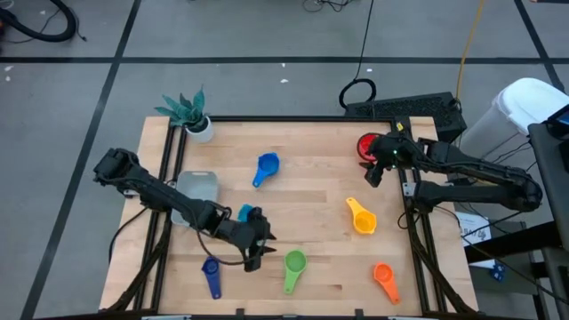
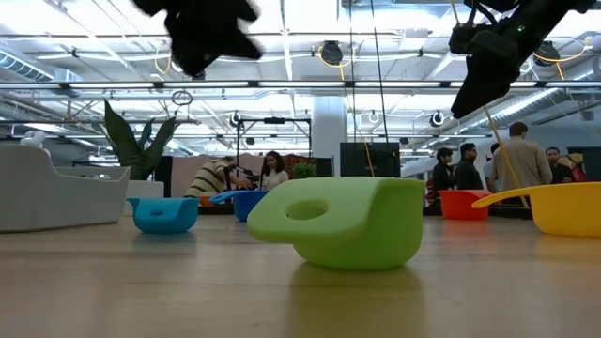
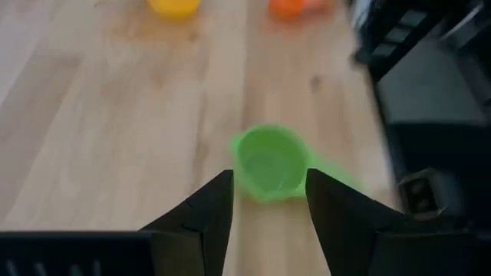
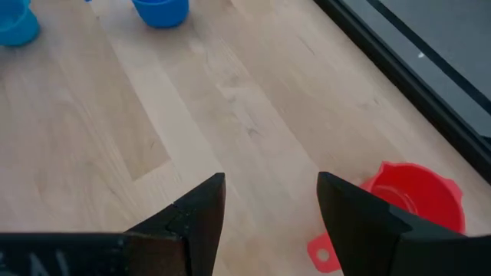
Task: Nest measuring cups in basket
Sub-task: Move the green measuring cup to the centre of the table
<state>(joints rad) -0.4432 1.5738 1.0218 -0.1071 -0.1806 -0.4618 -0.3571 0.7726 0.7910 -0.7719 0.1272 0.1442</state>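
Note:
The pale grey-blue basket (image 1: 197, 187) sits at the table's left, partly under my left arm. Seven cups lie scattered on the table: blue (image 1: 266, 166), light blue (image 1: 244, 212), dark blue (image 1: 212, 275), green (image 1: 293, 265), yellow (image 1: 361, 216), orange (image 1: 385, 281) and red (image 1: 366, 146). My left gripper (image 1: 255, 246) hovers open, left of the green cup (image 3: 267, 162), which lies ahead of its fingers. My right gripper (image 1: 377, 167) hangs open just near of the red cup (image 4: 415, 201), which lies off to one side of its fingers.
A small white plant pot (image 1: 199, 127) stands at the far left corner. A dark frame edges the table's left and right sides (image 1: 416, 233). Bare wood lies between the blue cup and the yellow cup. People stand in the room beyond the far edge (image 2: 515, 160).

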